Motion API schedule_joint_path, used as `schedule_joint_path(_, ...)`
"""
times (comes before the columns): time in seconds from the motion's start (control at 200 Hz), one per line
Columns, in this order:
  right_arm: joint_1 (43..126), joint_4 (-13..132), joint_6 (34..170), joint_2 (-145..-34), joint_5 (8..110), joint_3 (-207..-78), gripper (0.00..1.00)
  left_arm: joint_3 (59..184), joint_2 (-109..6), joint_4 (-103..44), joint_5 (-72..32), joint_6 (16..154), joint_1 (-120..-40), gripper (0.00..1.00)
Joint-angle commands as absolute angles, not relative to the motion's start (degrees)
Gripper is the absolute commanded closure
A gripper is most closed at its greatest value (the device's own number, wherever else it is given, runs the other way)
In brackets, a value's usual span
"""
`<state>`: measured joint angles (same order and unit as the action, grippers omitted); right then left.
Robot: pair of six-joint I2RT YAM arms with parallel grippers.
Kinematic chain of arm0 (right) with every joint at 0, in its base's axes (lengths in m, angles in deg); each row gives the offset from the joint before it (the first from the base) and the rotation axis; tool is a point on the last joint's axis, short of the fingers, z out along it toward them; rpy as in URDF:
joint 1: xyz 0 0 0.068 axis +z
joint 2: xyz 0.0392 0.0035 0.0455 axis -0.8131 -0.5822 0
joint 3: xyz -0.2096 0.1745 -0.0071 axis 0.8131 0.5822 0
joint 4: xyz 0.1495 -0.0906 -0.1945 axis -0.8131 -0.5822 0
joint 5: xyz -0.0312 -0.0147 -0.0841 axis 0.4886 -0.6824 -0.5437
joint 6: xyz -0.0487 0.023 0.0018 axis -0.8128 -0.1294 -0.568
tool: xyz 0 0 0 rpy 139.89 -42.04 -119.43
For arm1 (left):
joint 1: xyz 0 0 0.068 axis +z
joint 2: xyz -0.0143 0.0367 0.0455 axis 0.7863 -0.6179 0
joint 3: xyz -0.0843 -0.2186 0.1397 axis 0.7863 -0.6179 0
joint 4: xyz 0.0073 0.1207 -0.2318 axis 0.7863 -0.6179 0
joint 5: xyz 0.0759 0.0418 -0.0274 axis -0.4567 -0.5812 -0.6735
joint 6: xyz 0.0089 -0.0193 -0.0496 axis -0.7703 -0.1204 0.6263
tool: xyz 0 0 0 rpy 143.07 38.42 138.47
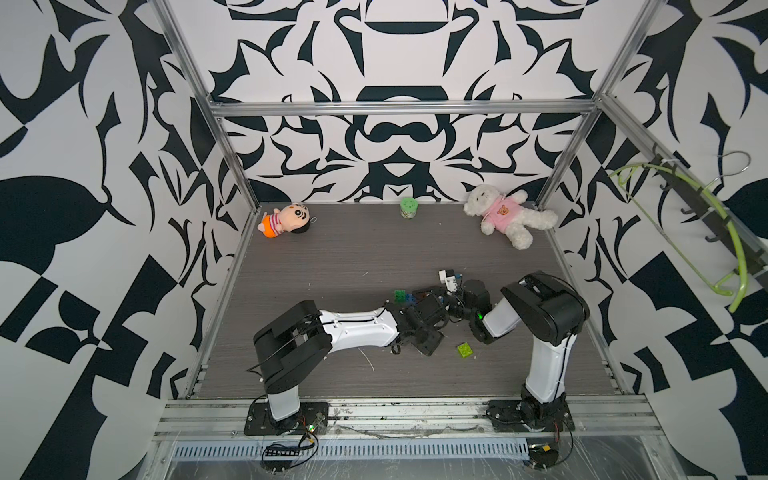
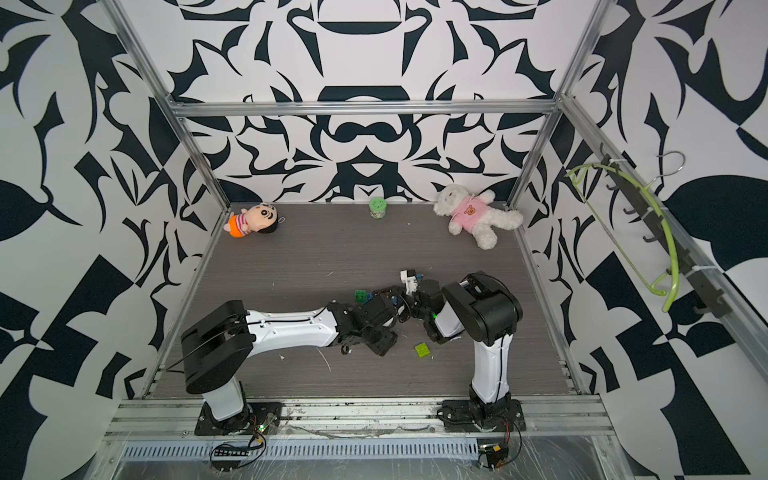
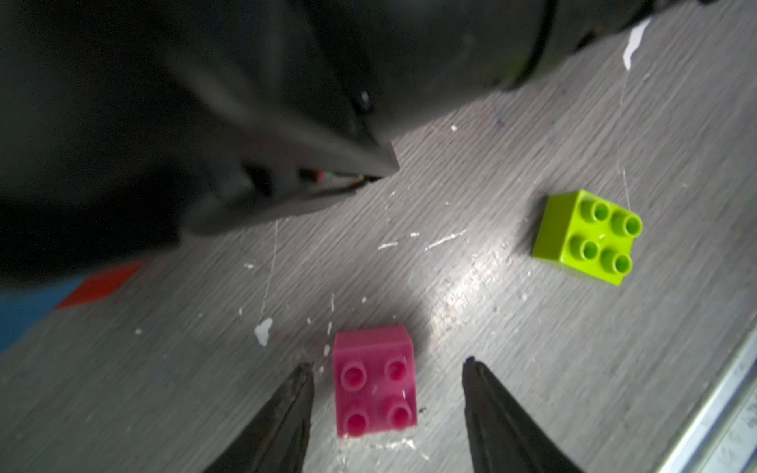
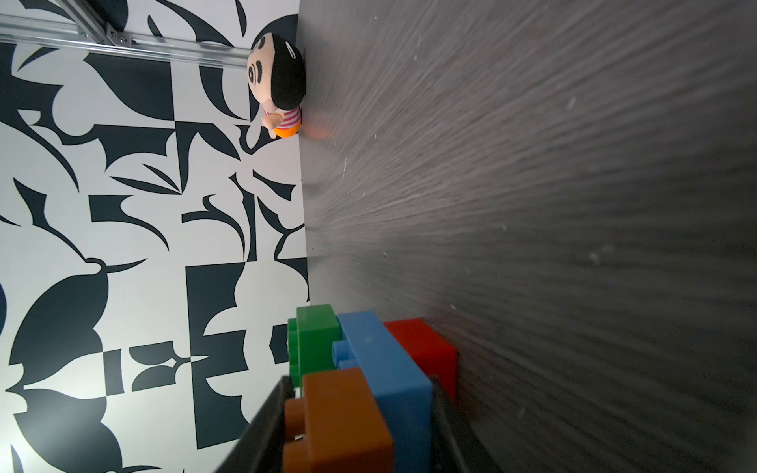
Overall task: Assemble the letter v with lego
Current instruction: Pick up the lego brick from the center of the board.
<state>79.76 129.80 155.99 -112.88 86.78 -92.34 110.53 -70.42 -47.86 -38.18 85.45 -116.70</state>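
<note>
Between left fingers [image 3: 286, 422], pink brick [image 3: 375, 383]

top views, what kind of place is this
Most likely a robot test cell in a lab: an aluminium frame with black-and-white patterned walls encloses the table, and a left arm and right arm are bolted to rails at its front.

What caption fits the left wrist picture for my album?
Left hand open, fingertips either side of a pink brick, a lime brick apart on the grey table.
</note>
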Motion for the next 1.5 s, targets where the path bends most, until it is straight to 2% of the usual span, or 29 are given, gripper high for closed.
schedule_joint_path(0.0,79.7,129.7,156.4,-114.0,86.4,-91.5,0.76,110.8,-72.7,-50.5,-38.3,85.3,-116.3,0.44)
schedule_joint_path(0.28,79.6,130.0,156.4,-113.9,86.3,-91.1,0.76,110.4,-73.9,-50.8,-37.9,84.4,-116.1,0.42)
schedule_joint_path(0.405,79.6,129.9,156.4,-113.9,86.3,-91.0,0.76,107.1,-70.7,-47.5,-38.9,85.3,-115.4,0.41)
schedule_joint_path(0.505,79.5,130.0,156.4,-114.0,86.3,-91.0,0.76,103.8,-65.6,-43.2,-40.2,86.4,-114.8,0.34)
schedule_joint_path(0.575,79.5,130.3,156.5,-114.1,86.3,-90.9,0.76,102.0,-62.4,-40.1,-41.0,86.9,-114.6,0.32)
schedule_joint_path(0.625,79.4,130.3,156.5,-114.2,86.1,-90.9,0.76,100.5,-60.5,-37.6,-41.4,87.7,-114.5,0.25)
schedule_joint_path(0.88,79.5,130.5,156.6,-114.2,86.4,-91.3,0.76,94.7,-56.3,-31.2,-38.0,86.5,-114.5,0.17)
schedule_joint_path(1.085,79.4,130.6,156.8,-114.6,86.6,-91.7,0.77,95.0,-59.5,-32.2,-37.4,85.0,-115.1,0.25)
schedule_joint_path(1.2,79.4,130.6,156.9,-114.4,86.7,-91.7,0.77,95.1,-61.3,-30.7,-38.8,84.7,-115.7,0.20)
schedule_joint_path(1.295,79.4,130.5,156.9,-114.3,86.7,-91.5,0.77,95.3,-62.8,-29.0,-39.1,84.8,-115.9,0.20)
schedule_joint_path(1.385,79.4,130.6,157.0,-114.3,86.6,-91.5,0.77,95.2,-64.0,-27.7,-39.0,84.6,-116.2,0.27)
schedule_joint_path(1.495,79.4,130.8,157.1,-114.4,86.7,-91.4,0.77,95.3,-65.4,-27.7,-40.0,84.1,-116.5,0.31)
